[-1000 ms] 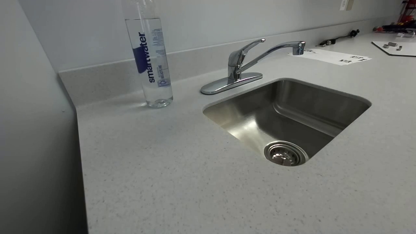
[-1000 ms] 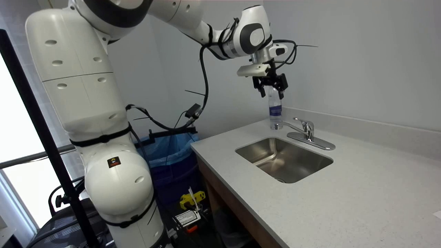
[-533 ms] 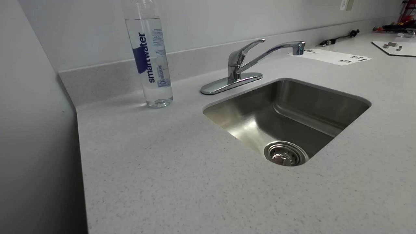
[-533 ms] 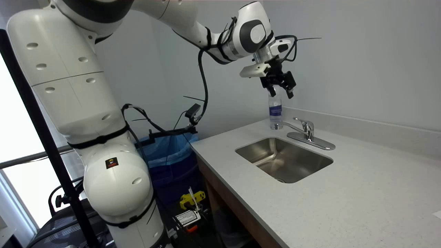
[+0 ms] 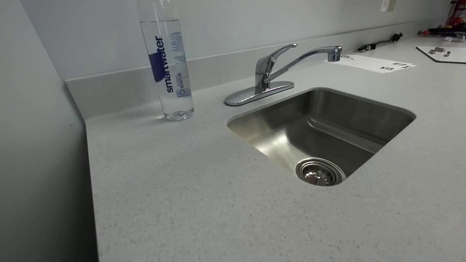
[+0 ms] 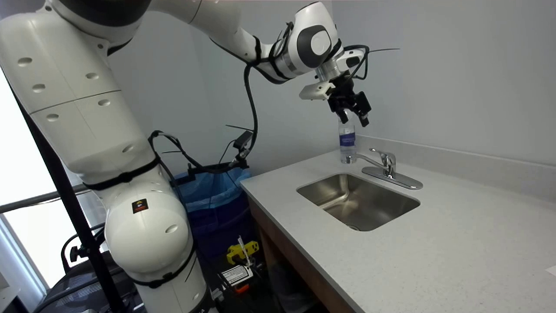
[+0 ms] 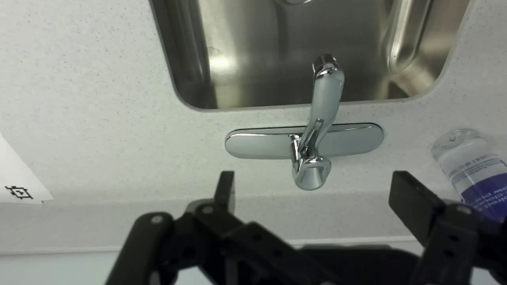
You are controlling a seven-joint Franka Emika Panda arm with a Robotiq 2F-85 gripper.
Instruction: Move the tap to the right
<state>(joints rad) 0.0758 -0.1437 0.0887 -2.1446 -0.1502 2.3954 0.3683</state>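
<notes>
The chrome tap (image 5: 263,71) stands behind the sink on its oval base plate. It also shows in an exterior view (image 6: 388,164), with its spout reaching over the sink's edge. In the wrist view, the tap's spout (image 7: 326,93) points up over the basin, tilted slightly right, and the lever shows below it. My gripper (image 6: 354,120) is well above the counter, tilted, higher than the tap and apart from it. In the wrist view, the gripper (image 7: 313,184) is open and empty, with its fingers wide on both sides of the tap's rear end.
A clear water bottle (image 5: 173,69) stands upright beside the tap; in the wrist view the bottle (image 7: 483,178) is near the right finger. The steel sink (image 6: 360,202) is set into the counter. In the wrist view, a marked paper (image 7: 18,174) lies at the left. A wall and backsplash (image 6: 456,154) run behind the tap.
In an exterior view the gripper has shifted right and tilted over the last second, then drifted very slightly left and down. The arm's upper links have swung left. Tap and bottle have not moved.
</notes>
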